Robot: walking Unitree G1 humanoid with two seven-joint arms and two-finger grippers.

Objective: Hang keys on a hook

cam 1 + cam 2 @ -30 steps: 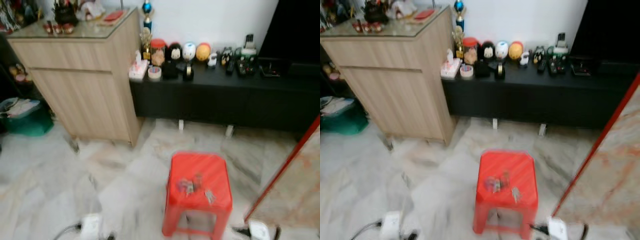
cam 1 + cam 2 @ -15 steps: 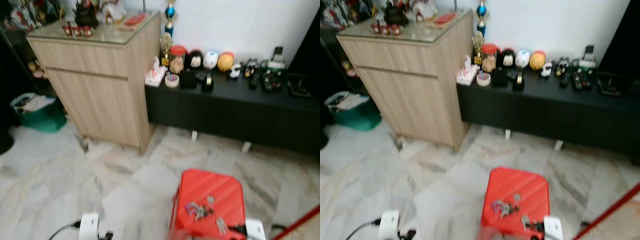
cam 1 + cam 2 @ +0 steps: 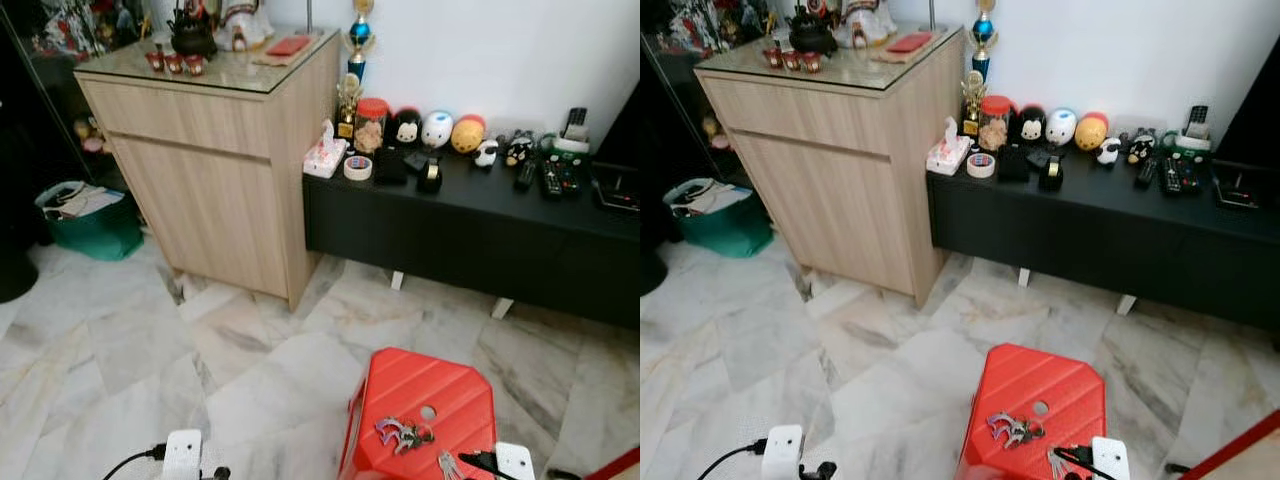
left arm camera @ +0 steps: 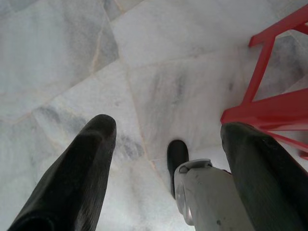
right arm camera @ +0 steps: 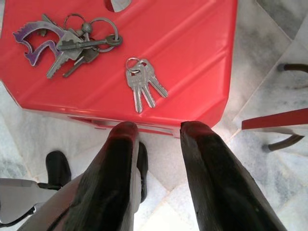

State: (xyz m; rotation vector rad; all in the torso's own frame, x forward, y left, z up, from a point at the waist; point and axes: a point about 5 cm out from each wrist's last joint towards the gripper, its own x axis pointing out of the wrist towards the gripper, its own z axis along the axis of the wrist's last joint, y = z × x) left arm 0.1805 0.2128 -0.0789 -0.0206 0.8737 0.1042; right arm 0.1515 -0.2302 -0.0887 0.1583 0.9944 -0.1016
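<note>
The robot is in the approach step, nothing yet picked up. Two bunches of silver keys (image 5: pixel 143 84) lie on the red plastic stool (image 3: pixel 425 395). The right pincer (image 5: pixel 156 132) hovers just off the stool's edge, fingers narrowly parted and empty; the left pincer (image 4: pixel 168 139) hangs wide over the marble floor (image 3: pixel 120 350). Next, the right pincer must reach down onto the smaller bunch.

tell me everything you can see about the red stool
The red stool looks like moulded plastic, with an eight-sided ribbed seat, a small round hole near its middle and slim red legs. It stands upright on the marble floor. A big key bunch and a small key set lie on the seat, apart. The right hand hovers near its edge.
</note>
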